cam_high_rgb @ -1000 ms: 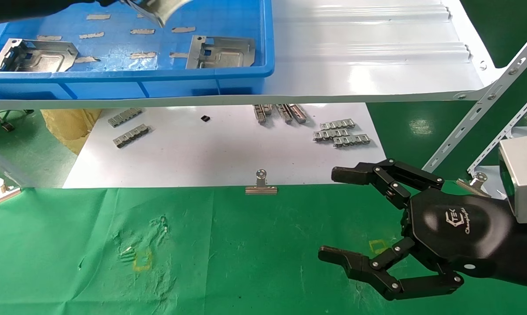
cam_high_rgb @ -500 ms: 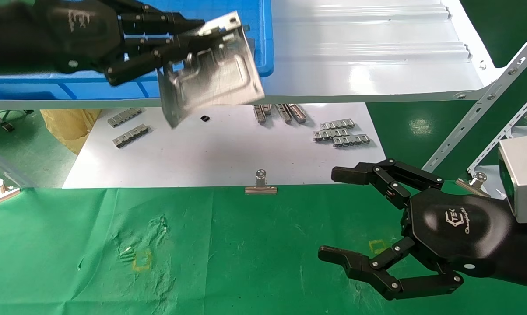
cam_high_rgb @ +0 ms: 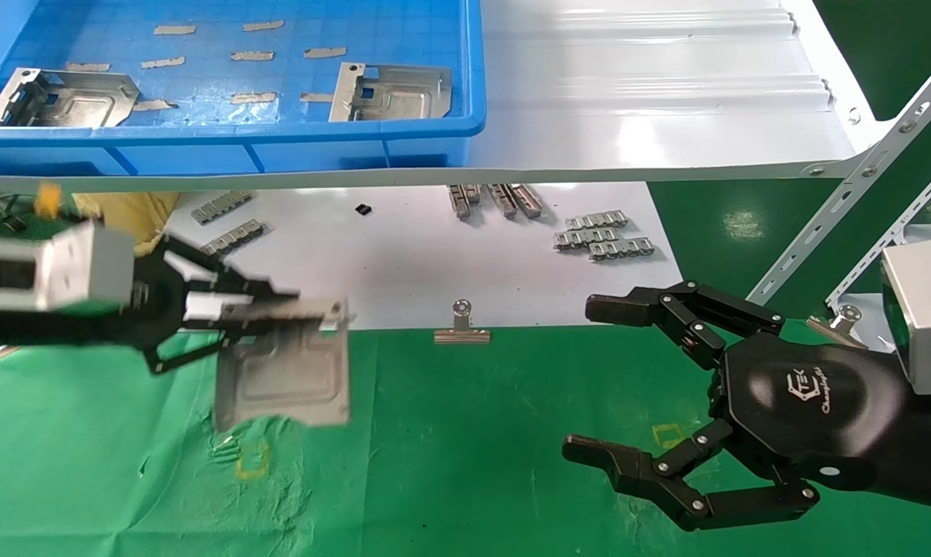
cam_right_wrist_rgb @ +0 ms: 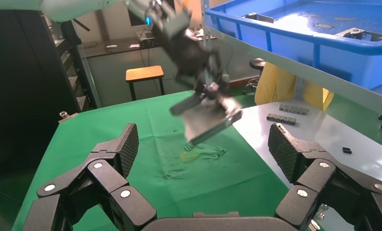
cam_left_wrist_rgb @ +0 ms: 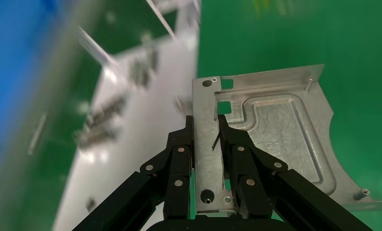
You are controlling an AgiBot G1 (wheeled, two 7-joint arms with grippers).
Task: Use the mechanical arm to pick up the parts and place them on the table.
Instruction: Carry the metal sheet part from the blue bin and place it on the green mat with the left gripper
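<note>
My left gripper (cam_high_rgb: 280, 305) is shut on the folded lip of a silvery stamped plate (cam_high_rgb: 284, 379) and holds it above the left part of the green cloth table (cam_high_rgb: 465, 456), over a yellow square mark (cam_high_rgb: 250, 459). In the left wrist view the black fingers (cam_left_wrist_rgb: 181, 154) clamp the plate's lip (cam_left_wrist_rgb: 208, 144) while the plate (cam_left_wrist_rgb: 275, 130) hangs over the cloth. Two more plates (cam_high_rgb: 63, 98) (cam_high_rgb: 392, 91) lie in the blue bin (cam_high_rgb: 280, 147). My right gripper (cam_high_rgb: 581, 379) is open and empty over the cloth at the right, and the right wrist view shows the held plate (cam_right_wrist_rgb: 208, 118) farther off.
A glossy white shelf (cam_high_rgb: 651, 100) carries the bin. Below it a white sheet (cam_high_rgb: 404, 263) holds several grey toothed strips (cam_high_rgb: 603, 236) and is clipped by a silver binder clip (cam_high_rgb: 461, 325). A slotted metal bracket (cam_high_rgb: 860, 178) stands at the right.
My left arm has carried the plate from the bin down and toward the near side, from above the shelf edge to well above the green cloth. The right arm has not moved.
</note>
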